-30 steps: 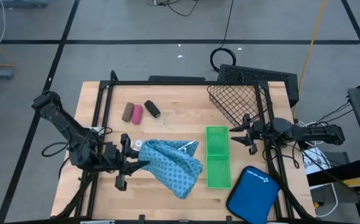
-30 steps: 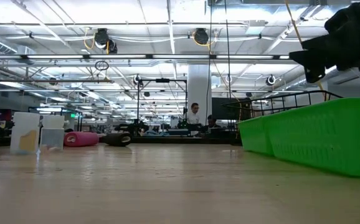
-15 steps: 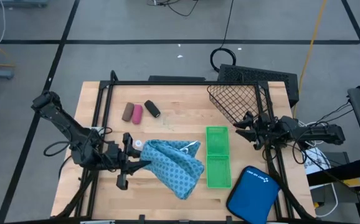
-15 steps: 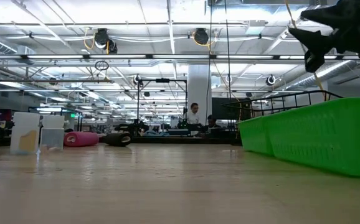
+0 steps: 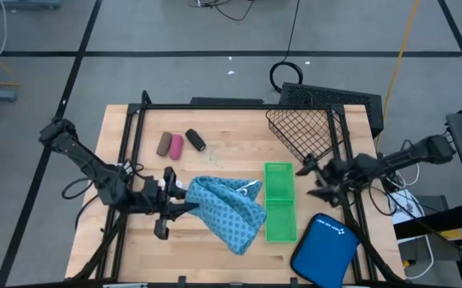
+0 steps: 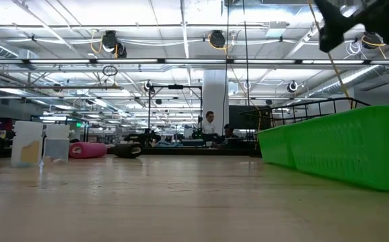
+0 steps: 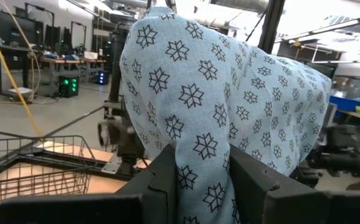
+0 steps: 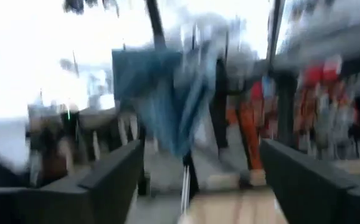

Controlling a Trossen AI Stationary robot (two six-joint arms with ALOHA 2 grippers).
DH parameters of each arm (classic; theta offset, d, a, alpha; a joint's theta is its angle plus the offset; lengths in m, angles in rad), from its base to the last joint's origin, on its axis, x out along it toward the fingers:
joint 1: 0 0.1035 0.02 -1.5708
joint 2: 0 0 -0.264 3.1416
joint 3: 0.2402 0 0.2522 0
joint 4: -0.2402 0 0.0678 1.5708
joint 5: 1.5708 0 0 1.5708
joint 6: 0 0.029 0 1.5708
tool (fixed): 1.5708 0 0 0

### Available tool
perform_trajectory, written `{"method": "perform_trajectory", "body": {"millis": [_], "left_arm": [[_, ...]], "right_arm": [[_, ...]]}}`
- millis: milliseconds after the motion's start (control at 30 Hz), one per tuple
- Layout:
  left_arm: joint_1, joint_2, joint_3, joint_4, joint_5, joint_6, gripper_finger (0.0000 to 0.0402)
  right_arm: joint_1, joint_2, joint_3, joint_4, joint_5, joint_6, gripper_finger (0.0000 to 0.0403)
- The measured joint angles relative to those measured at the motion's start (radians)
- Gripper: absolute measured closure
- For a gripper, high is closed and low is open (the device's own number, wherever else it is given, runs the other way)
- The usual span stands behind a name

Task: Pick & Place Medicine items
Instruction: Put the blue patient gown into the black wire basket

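Note:
My left gripper is shut on the teal-blue patterned pouch over the table's near middle. The pouch fills the left wrist view and shows blurred in the right wrist view. My right gripper hovers open and empty by the right frame post, past the green tray. In the right wrist view its fingers stand far apart. The brown, pink and black rolls lie side by side on the table at far left. A small white bottle sits beside the left gripper. My left gripper pinches a bunched part of the pouch's left end between its two fingers. The fingers come in about level from the table's left. The cloth spreads out beyond the fingertips toward the tray. I cannot tell whether its lower end rests on the table.
A black wire basket stands tilted at the far right. A large smooth blue case lies at the near right corner. A black frame runs along the table's sides. In the low view the tray's wall stands right.
My right gripper has risen and tipped its fingers upward, climbing to the top of the low view. My left gripper has carried the pouch a little toward the table's right edge, still shut on it.

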Motion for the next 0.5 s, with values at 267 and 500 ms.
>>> {"method": "perform_trajectory", "body": {"millis": [267,500], "left_arm": [[0.047,0.000,0.000,0.023,0.109,-0.001,0.0302],[0.078,0.000,0.000,0.025,0.207,0.003,0.0302]], "right_arm": [[0.051,0.435,0.270,0.016,0.092,-0.065,0.0006],[0.051,0.686,0.405,0.240,-0.004,-0.062,0.0006]]}}
